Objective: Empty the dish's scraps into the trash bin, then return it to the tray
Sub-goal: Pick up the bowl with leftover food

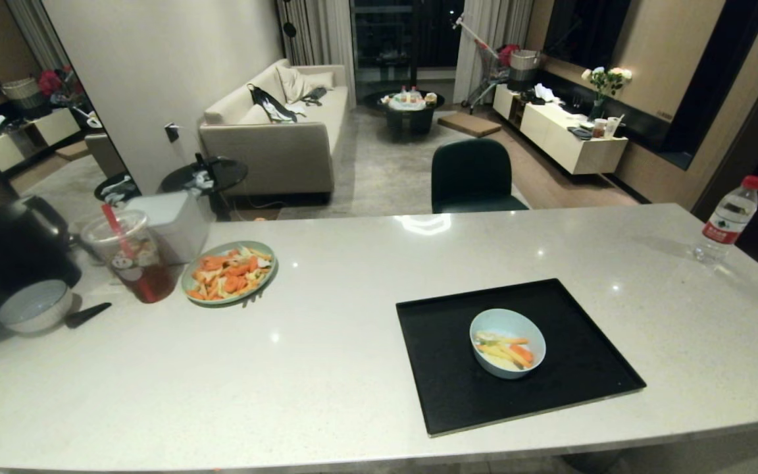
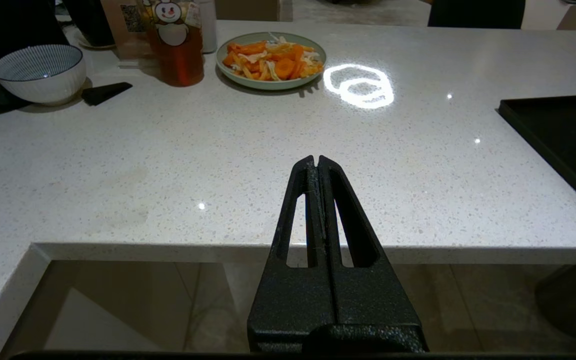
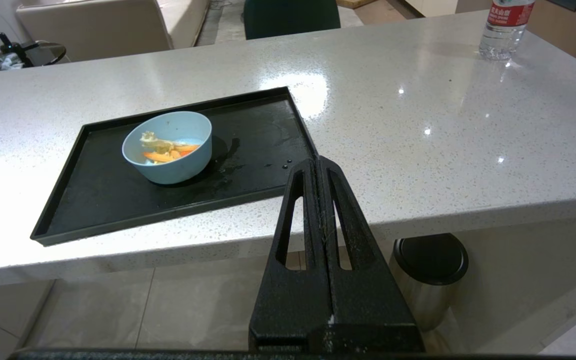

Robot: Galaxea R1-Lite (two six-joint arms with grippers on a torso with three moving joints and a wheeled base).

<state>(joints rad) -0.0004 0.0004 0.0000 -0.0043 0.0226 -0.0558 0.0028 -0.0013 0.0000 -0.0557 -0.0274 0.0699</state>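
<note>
The pale blue dish [image 1: 507, 342] [image 3: 168, 146] stands upright near the middle of the black tray [image 1: 445, 388] [image 3: 93, 210] on the white counter. Orange and pale yellow scraps [image 1: 507, 351] [image 3: 165, 149] lie inside it. My right gripper [image 3: 317, 160] is shut and empty, held off the counter's near edge, to the right of the tray. My left gripper [image 2: 316, 159] is also shut and empty, before the counter's near edge, left of the tray's corner [image 2: 558, 135]. Neither arm shows in the head view. The trash bin is under the counter.
A green plate of carrot pieces [image 1: 229, 271] [image 2: 271, 60], a cup of red drink [image 1: 130, 260], a white bowl [image 1: 35, 305] and a dark kettle [image 1: 7, 243] crowd the counter's left. A water bottle [image 1: 728, 217] stands far right. A steel cylinder with a black lid [image 3: 430, 270] stands on the floor under the counter.
</note>
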